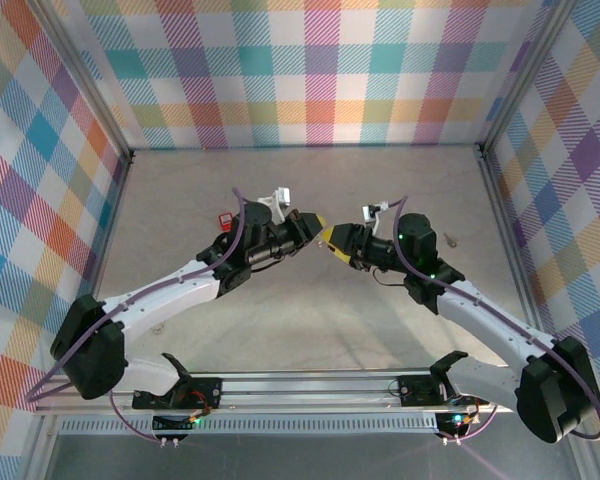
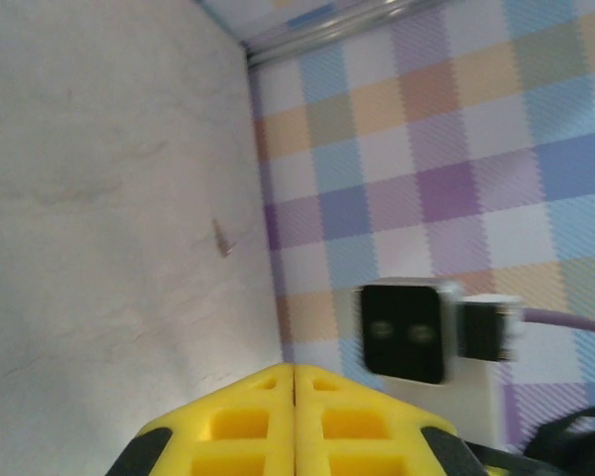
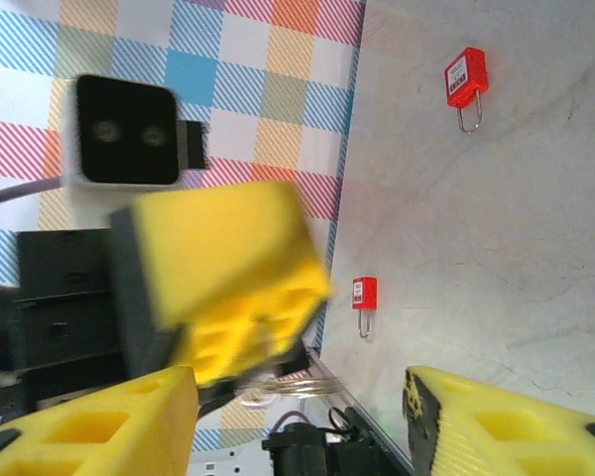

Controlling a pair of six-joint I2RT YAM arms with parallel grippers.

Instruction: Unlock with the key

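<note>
My left gripper (image 1: pixel 318 222) and right gripper (image 1: pixel 335 240) meet tip to tip above the middle of the table. In the left wrist view the left gripper's yellow fingers (image 2: pixel 295 375) are pressed together. From the right wrist view those blurred fingers (image 3: pixel 228 268) pinch a key; its metal ring (image 3: pixel 302 381) hangs below them and the blade is hidden. My right gripper (image 3: pixel 297 397) stands open, a finger on each side of the ring. One red padlock (image 3: pixel 364 295) lies on the table by the wall, a second red padlock (image 3: pixel 465 77) further off. A padlock (image 1: pixel 224 217) lies beside the left arm.
Plaid walls close in the grey table (image 1: pixel 310 320) on three sides, with metal rails at the corners. A small dark mark (image 1: pixel 447 240) lies right of the right arm. The right wrist camera (image 2: pixel 402 332) faces the left gripper at close range.
</note>
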